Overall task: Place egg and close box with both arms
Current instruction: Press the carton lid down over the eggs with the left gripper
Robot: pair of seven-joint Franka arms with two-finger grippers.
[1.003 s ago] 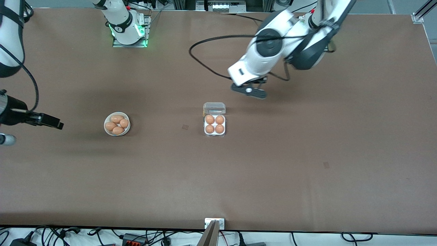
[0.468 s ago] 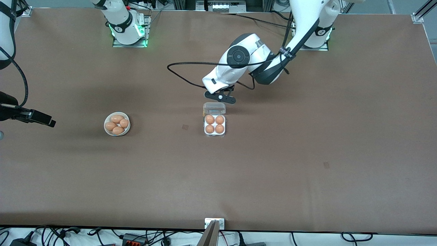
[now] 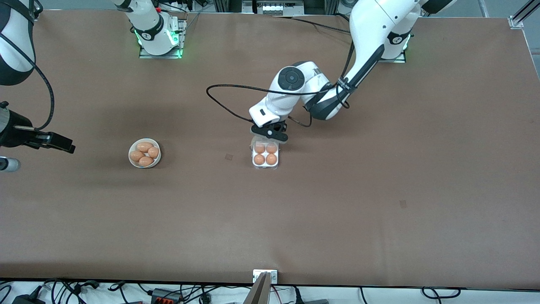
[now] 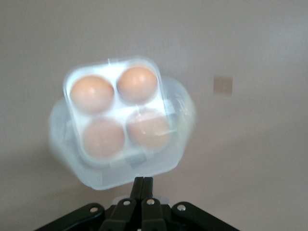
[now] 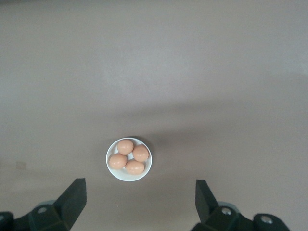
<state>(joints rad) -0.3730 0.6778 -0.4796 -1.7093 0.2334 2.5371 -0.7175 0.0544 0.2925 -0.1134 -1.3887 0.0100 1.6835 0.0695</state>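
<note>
Right pincer (image 3: 63,146): hanging at nine o'clock on the front view, at the right arm's end of the counter (image 3: 379,202), fingers spread wide, holding nothing; this arm is waiting.
Bowl (image 3: 144,153): sitting toward the right arm's end, four eggs inside, well apart from the box.
Box (image 3: 265,155): sitting mid-counter, all four cells filled with eggs; the egg-placing part looks done.
Lid (image 4: 185,115): now tipping over the cells, blurred in the left wrist view, hazing the two eggs on the hinge side.
Change: half a second ago the left pincer was hovering clear of the upright lid; now it is over the hinge edge, seemingly pushing the lid.
Left pincer (image 3: 270,131): fingers pressed together, gripping nothing.
Left arm pose: reaching from its base at one o'clock, elbow bent, wrist pitching down toward the box.
</note>
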